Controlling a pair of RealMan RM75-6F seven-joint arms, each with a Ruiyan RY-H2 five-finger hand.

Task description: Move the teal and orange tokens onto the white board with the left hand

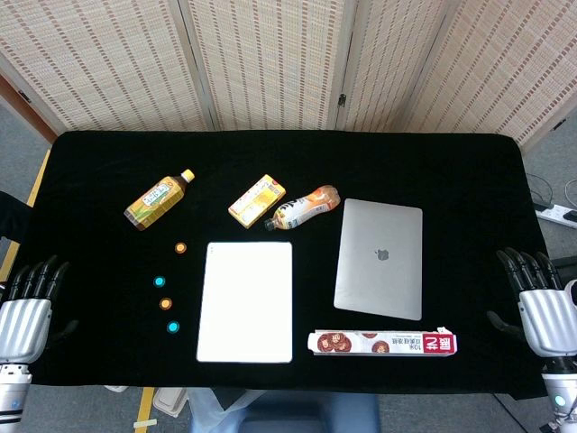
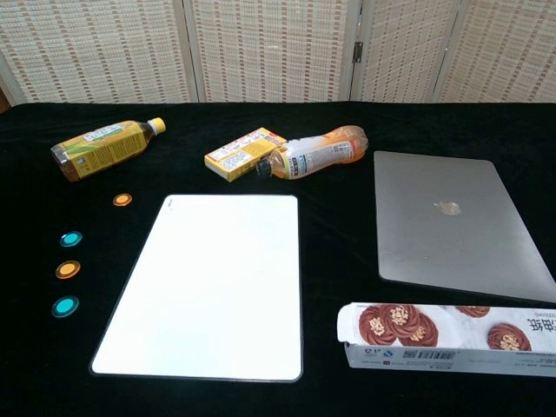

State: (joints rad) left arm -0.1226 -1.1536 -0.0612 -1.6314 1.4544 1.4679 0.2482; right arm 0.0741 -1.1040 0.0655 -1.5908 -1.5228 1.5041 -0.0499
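The silver-and-black left hand (image 1: 27, 302) hovers by the table's near left edge, fingers extended and apart, holding nothing. Just inward from it, four small round glossy tokens sit on the matte black tablecloth (image 1: 108, 171): the nearest teal token (image 1: 173, 327), an orange token (image 1: 165, 304), a second teal token (image 1: 160, 282) and a farther orange token (image 1: 180, 247). Beyond them lies the flat white rectangular board (image 1: 245, 301) with rounded corners, bare of tokens. Past the board, the smooth grey metal laptop (image 1: 380, 259) lies closed, and a long cardboard baking-paper box (image 1: 382, 343) sits at the near edge. The matching right hand (image 1: 539, 302) hovers at the far side, fingers likewise spread and empty. Only the head view shows either hand; the chest view shows the tokens' raised rims and the board's dark border more clearly.
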